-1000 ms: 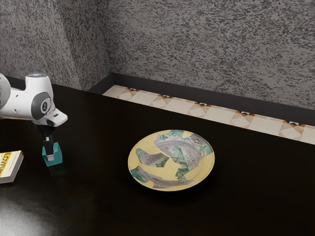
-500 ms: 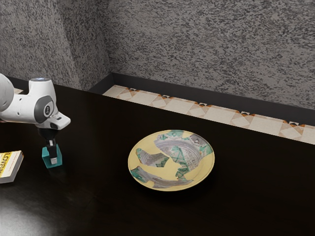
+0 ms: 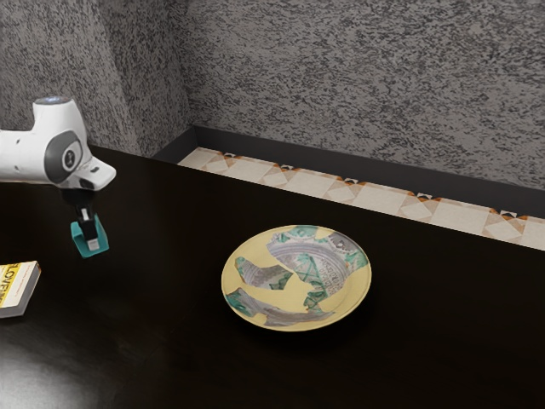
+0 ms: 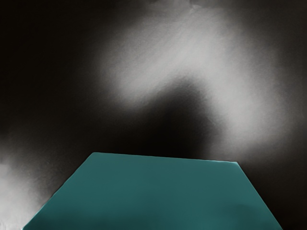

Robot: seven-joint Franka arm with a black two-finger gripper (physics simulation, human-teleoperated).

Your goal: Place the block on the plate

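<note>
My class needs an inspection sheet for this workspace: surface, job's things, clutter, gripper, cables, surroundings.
Surface: dark, glossy table, with a pale reflection.
Job's things: teal block off the plate; cream plate with green and grey patterning, nothing on it.
Clutter: book with yellow on its cover, at the exterior view's left edge.
Gripper: black gripper shut on the block.
Cables: nothing seen.
Surroundings: mottled grey wall, dark skirting, patterned floor tiles.

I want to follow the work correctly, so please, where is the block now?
The teal block is held in the gripper, toward the exterior view's left, nearer to the book than to the patterned plate.
</note>
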